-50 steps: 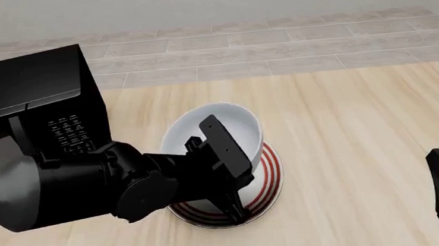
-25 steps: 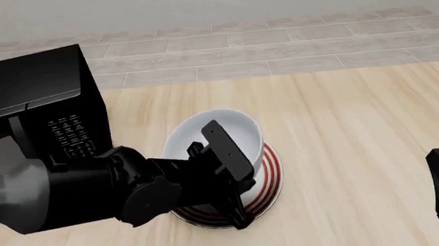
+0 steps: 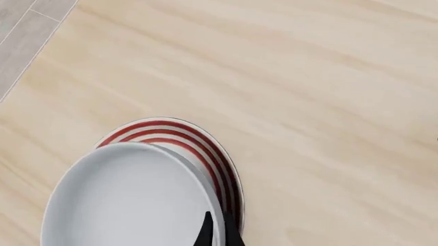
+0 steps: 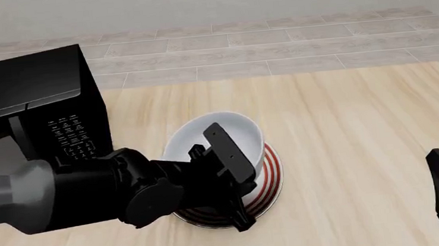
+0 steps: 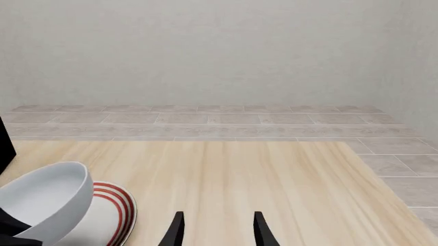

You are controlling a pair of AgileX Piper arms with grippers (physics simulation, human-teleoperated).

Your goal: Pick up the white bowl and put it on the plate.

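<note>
placement step in hand: white bowl [image 4: 214,136] sits tilted over the plate [image 4: 268,178], its near side raised and pinched at the rim by the left gripper [image 4: 239,208], its far side low toward the plate. in the left wrist view the white bowl [image 3: 130,197] covers most of the plate [image 3: 208,148], with the red rings showing only along one side, and the two finger tips stand close together across the bowl's rim, one inside and one outside, so the jaws read as clamped on the rim. in the right wrist view the white bowl [image 5: 48,197] leans with its mouth turned away from the plate [image 5: 116,212]; whether its base already touches the plate cannot be told. judgement: the carry is over and the set-down is partly done. the next move calls for lowering the held side until the bowl rests level and roughly centred on the rings, then spreading the jaws and lifting clear without dragging the rim. the right gripper [image 5: 215,230] hangs well apart at the table's right side, jaws spread, holding nothing. count: one white bowl, one plate, one black microwave oven [image 4: 32,109] at the left of the wooden table [image 4: 362,122], two grippers.
</note>
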